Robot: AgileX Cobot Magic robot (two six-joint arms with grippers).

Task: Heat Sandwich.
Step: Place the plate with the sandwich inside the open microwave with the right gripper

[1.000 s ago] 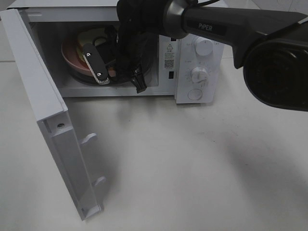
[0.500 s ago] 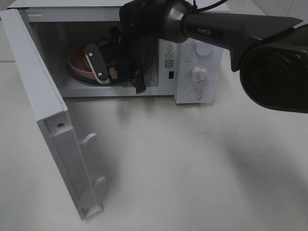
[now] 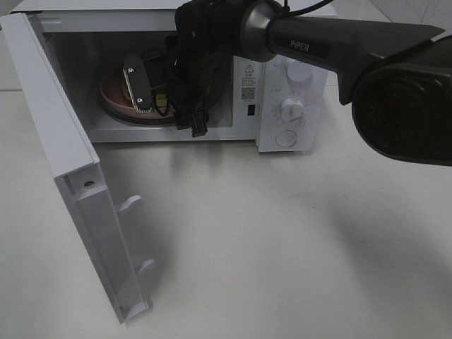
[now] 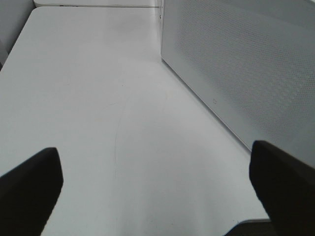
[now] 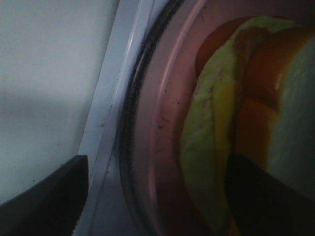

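**Exterior high.** White microwave oven [image 3: 289, 106], hinged door [image 3: 63, 155] swung open. Black arm [image 3: 339, 42] lettered "PiPER" reaches into the cavity. Right gripper [image 3: 166, 106]: jaws spread over the round pink plate [image 3: 111, 95], which sits on the cavity floor. Front sticker [image 3: 247, 81] has a warning triangle and a square code; the text is too small to read.

**Left wrist.** Left gripper [image 4: 157, 196]: jaws wide apart, holding nothing, above the white tabletop [image 4: 98, 98] and beside a white perforated panel [image 4: 236, 64].

**Right wrist.** Sandwich [image 5: 231, 123] of white bread with yellow filling lies on the plate inside the oven. Jaws are released. One finger [image 5: 266, 196] overlaps the sandwich; whether they touch cannot be told.
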